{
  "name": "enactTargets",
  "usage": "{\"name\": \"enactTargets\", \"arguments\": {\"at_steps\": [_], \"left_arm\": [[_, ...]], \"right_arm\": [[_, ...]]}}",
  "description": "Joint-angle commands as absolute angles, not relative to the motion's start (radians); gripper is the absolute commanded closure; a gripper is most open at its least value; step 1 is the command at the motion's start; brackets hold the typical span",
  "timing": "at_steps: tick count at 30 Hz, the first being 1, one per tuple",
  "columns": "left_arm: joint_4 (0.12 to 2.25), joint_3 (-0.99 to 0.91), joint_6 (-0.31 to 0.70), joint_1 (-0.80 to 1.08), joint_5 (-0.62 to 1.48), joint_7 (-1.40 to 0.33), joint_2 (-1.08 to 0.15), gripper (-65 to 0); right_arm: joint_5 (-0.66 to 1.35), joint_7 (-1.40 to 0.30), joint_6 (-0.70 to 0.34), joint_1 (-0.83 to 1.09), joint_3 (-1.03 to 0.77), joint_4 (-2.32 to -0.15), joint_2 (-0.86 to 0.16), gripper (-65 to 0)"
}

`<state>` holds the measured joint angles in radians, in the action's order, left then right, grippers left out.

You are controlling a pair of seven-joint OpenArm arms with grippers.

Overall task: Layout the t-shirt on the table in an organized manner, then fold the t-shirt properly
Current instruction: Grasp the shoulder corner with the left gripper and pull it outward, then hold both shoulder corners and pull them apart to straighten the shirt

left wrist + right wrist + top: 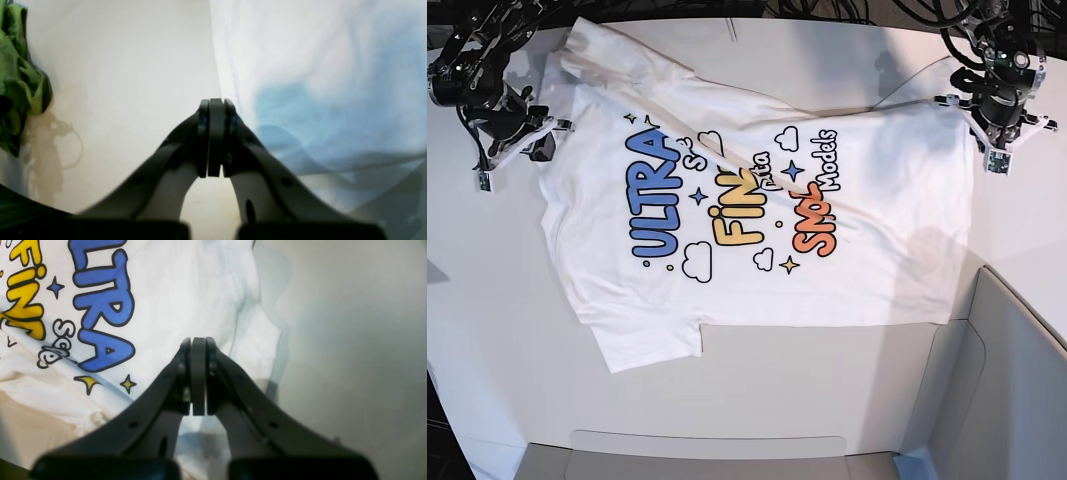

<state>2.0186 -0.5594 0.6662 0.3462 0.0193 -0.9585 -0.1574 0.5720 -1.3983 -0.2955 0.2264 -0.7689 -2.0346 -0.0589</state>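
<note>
The t-shirt (757, 215) lay print-up and spread across the white bench (487, 330), turned sideways in the base view, with one sleeve (652, 345) pointing toward the near edge and the other (612, 50) at the far edge. A diagonal crease ran across its upper part, so the layout was judged not yet flat.

The right pincer (198, 376) stood at the shirt's edge beside the blue "ULTRA" lettering (103, 306), its jaws together with no fabric visible between them. The left pincer (216, 138) stood at the opposite edge, jaws likewise pressed together and holding nothing (the cloth beside it was blurred).

Probable faults from this state:
- Folding over the diagonal crease would set it into the finished fold.
- A grasp begun with the jaws together would push the hem rather than take it, bunching the edge.
- Uneven pull from the two arms would skew the shirt.
- A green cloth (16, 73) lay near the left pincer and could be snagged.
</note>
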Motion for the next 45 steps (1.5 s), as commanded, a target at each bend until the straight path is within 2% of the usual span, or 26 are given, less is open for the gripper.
{"name": "enactTargets", "arguments": {"at_steps": [1, 9, 12, 18, 24, 34, 39, 45], "left_arm": [[2.040, -0.567, 0.661, 0.358, 0.021, -0.934, -0.166, 0.0], [2.040, -0.633, 0.661, 0.424, 0.022, -0.894, -0.162, 0.0], [2.040, -0.688, 0.661, 0.427, 0.033, -0.897, -0.160, 0.0], [2.040, -0.757, 0.661, 0.533, 0.232, -0.905, -0.160, 0.0], [2.037, -0.756, 0.661, 0.593, 0.275, -0.905, -0.142, 0.0], [2.035, -0.562, 0.659, 0.641, 0.266, -0.906, -0.143, 0.0], [2.034, -0.530, 0.659, 0.645, 0.266, -0.911, -0.143, 0.0], [2.003, -0.510, 0.659, 0.616, 0.266, -1.000, -0.186, 0.0]], "right_arm": [[0.584, -1.385, -0.300, 0.214, -0.771, -2.052, -0.074, 0.0], [0.581, -1.380, -0.300, 0.180, -0.771, -2.052, -0.076, 0.0], [0.578, -1.303, -0.298, 0.191, -0.753, -2.051, -0.076, 0.0], [0.443, -1.098, -0.292, 0.257, -0.585, -2.052, -0.068, 0.0], [0.492, -1.000, -0.292, 0.389, -0.521, -2.058, -0.067, 0.0], [0.723, -0.978, -0.292, 0.625, -0.526, -2.060, -0.074, 0.0], [0.734, -0.984, -0.294, 0.714, -0.518, -2.061, -0.074, 0.0], [0.714, -0.989, -0.291, 0.737, -0.515, -2.041, -0.071, 0.0]]}}
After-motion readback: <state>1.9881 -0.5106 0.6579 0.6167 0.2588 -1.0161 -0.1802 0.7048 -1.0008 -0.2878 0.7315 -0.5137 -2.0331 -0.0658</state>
